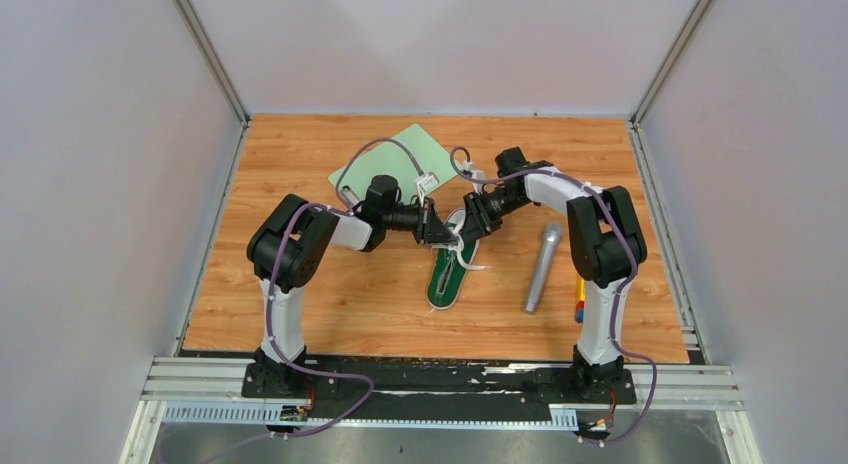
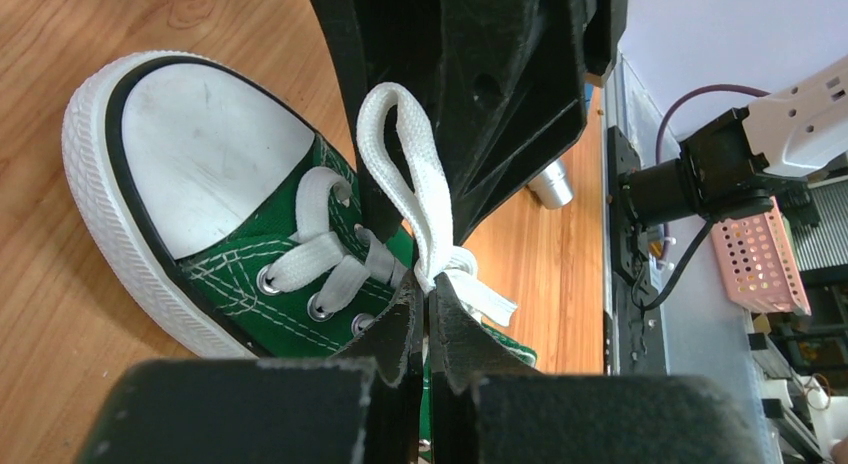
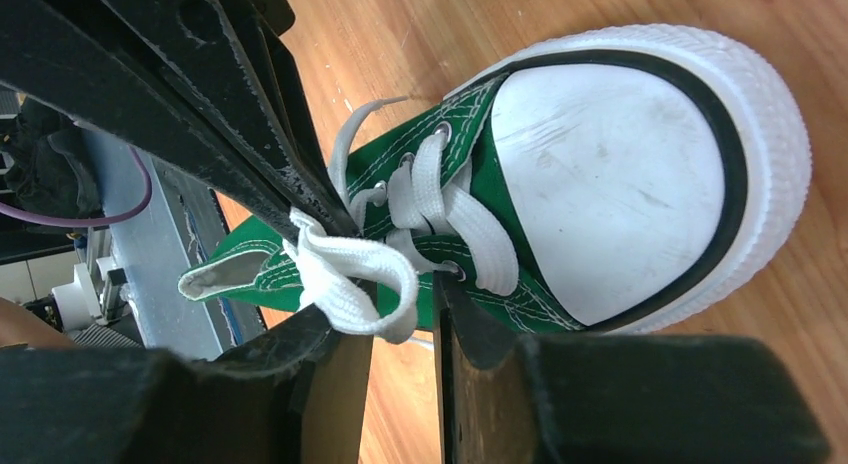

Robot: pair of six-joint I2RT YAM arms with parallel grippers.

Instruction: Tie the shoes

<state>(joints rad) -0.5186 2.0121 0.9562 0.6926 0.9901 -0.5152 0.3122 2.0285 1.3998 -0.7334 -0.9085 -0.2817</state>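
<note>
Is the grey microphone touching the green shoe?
No, the microphone lies on the wooden table apart from the shoe, bare wood showing between them.

sneaker (image 2: pixel 250 246): green canvas, white stitching, white toe cap and sole (thin black stripe along the rim) | laces (image 2: pixel 425 184): white | counter (image 1: pixel 330 294): orange-brown wood grain | microphone (image 1: pixel 540 269): grey | mat (image 1: pixel 432 144): pale green

Microphone (image 1: pixel 541 267) right of sneaker (image 1: pixel 444 279).
</note>
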